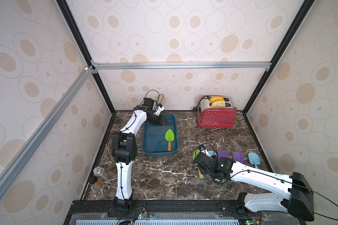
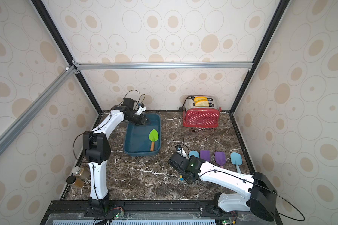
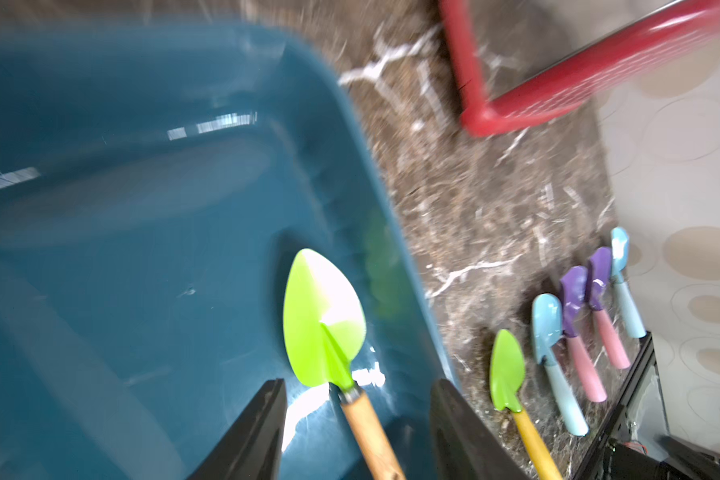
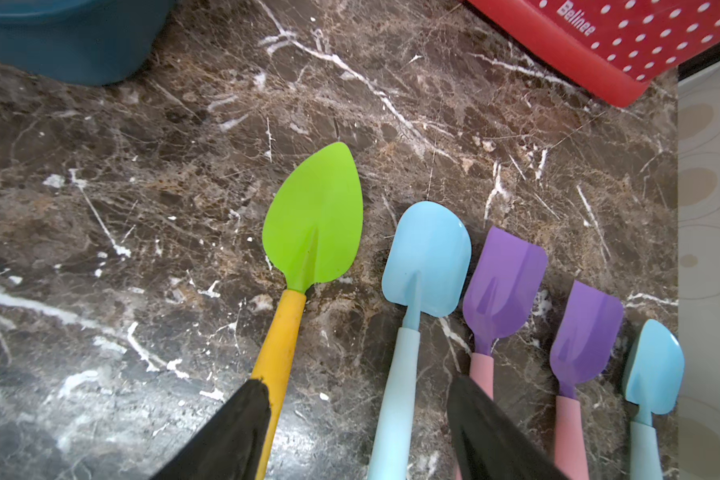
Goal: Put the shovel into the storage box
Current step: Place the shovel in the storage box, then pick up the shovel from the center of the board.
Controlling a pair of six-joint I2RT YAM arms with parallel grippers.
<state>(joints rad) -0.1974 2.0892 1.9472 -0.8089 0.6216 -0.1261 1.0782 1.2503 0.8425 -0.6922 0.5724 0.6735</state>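
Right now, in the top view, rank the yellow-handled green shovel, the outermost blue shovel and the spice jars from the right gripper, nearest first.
1. yellow-handled green shovel: directly beneath the right gripper.
2. outermost blue shovel: the row's far end, to the gripper's right.
3. spice jars: far across the table, at its left edge.

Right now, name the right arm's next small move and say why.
Probably nudge the right tool sideways, away from the near blue shovel, before lowering. Its open jaws span both that shovel's handle and the yellow handle of the green shovel beside it, so closing here might catch two.
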